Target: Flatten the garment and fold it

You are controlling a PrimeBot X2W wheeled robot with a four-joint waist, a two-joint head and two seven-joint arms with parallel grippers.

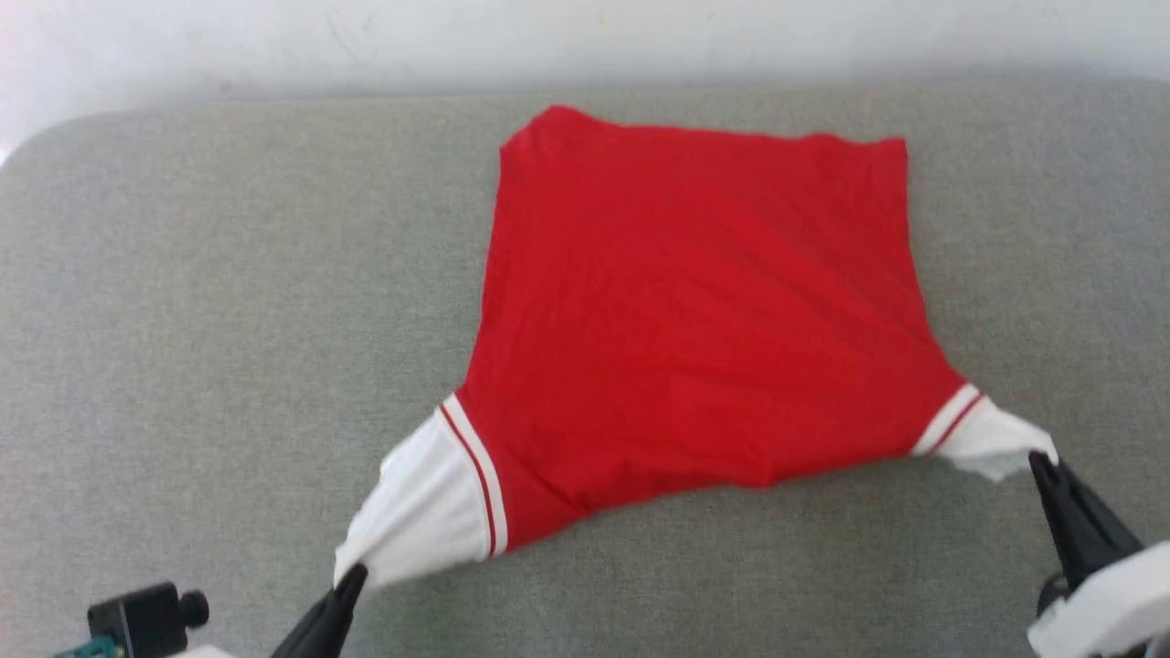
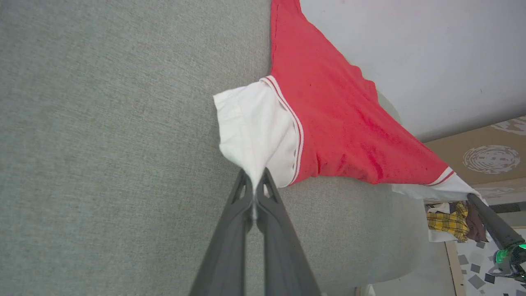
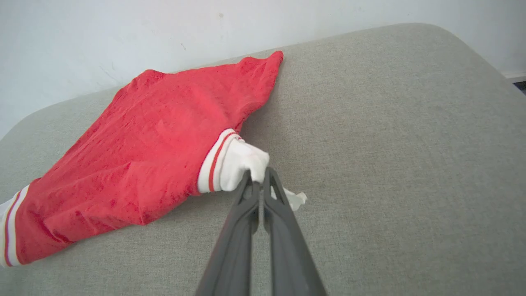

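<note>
Red shirt (image 1: 695, 311) spread on the grey pad (image 1: 183, 320), hem (image 1: 713, 132) toward the wall (image 1: 548, 37), shoulder end toward the robot. Plain red face up; no lettering shows on this side.

Left gripper (image 1: 352, 578) pinched on the tip of the left sleeve (image 1: 420, 503): fingers (image 2: 230, 246) together, white cloth squeezed between them. Right gripper (image 1: 1042, 466) likewise clamped on the right sleeve (image 1: 992, 443), with a small tag of white poking past the fingertips in its wrist view.

Why so held, as I read it: the two grips stand well apart, drawing each sleeve outward and toward the robot, so the body pulls taut between them. Sleeves stretched to points. Near edge bows in a shallow curve and looks lifted off the pad, with shadow beneath. Far hem corners rest on the pad and anchor the pull. Looks like the flattening step; no fold made yet.

Materials: thin, soft knit jersey, with fine creases running along the line of pull. Striped bands (image 1: 475, 466), red and white, where the sleeves join. Pad is coarse woven fabric, matte, with rounded corners. It has enough grip, I'd guess, to hold the hem under tension.
</note>
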